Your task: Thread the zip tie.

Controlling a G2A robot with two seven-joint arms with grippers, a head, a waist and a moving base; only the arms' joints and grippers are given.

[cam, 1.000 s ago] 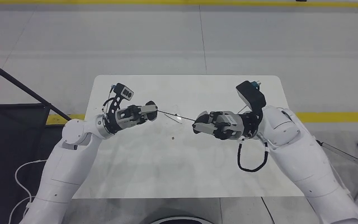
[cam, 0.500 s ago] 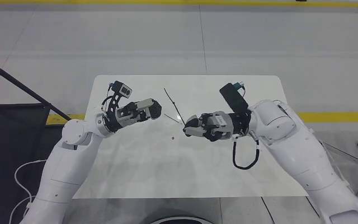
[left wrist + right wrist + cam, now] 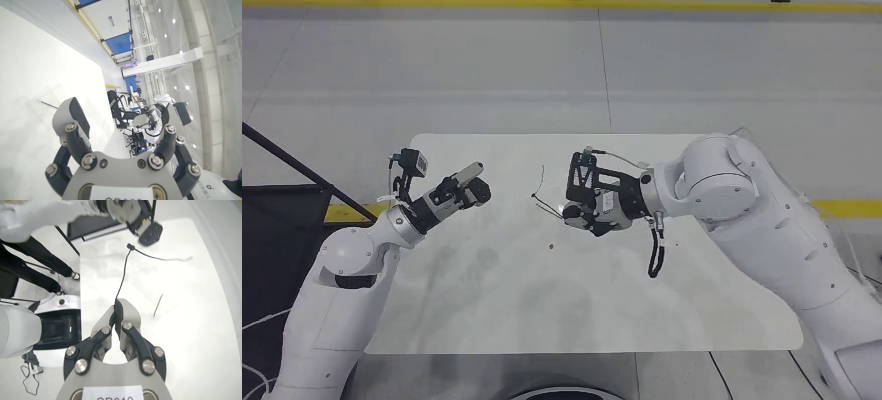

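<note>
Your right gripper is pinched shut on one end of the black zip tie. The tie runs out ahead of it to its head, then bends off to the side, the head pointing toward your open, empty left gripper, which is apart from it.

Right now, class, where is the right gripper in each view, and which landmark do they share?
Top view: right gripper over the white table.
Left wrist view: right gripper small, far across the table.
Right wrist view: right gripper foremost, shut on the zip tie.
Shared landmark: the white table.
</note>
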